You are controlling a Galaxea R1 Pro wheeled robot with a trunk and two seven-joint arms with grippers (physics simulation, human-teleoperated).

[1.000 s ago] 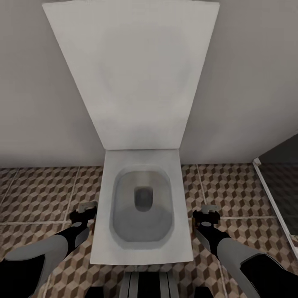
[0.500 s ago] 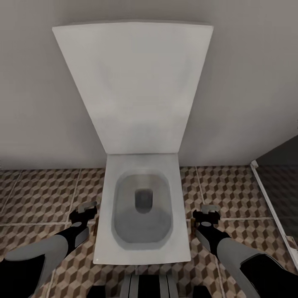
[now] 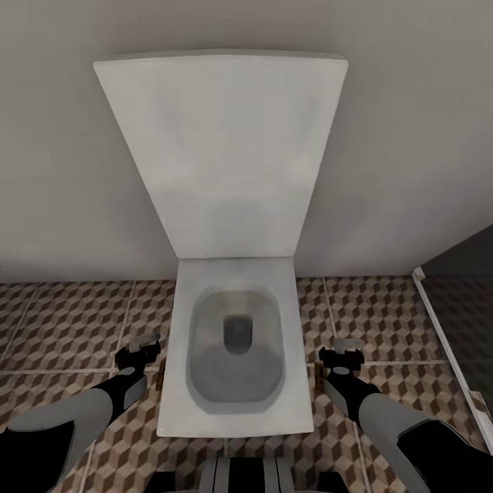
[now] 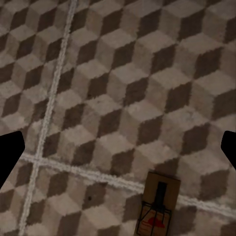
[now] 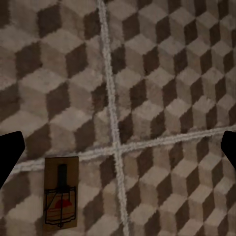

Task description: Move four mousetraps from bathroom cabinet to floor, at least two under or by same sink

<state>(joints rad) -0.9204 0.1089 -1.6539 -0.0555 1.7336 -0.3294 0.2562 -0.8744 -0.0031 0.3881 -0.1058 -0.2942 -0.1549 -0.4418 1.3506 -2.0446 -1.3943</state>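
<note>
Beside the toilet [image 3: 236, 356], two mousetraps [image 4: 157, 205] [image 5: 61, 191] flat on tile, fingers [image 4: 11, 152] spread, empty.

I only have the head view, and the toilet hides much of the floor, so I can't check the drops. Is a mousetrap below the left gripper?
Observer: Yes. The left wrist view shows a mousetrap flat on the floor, across a grout line.
Operator: And the right side?
Observer: A second mousetrap lies flat on the tiles, beside a grout line.
Operator: Grippers empty?
Observer: Left gripper and right gripper are both open, holding nothing.
</note>
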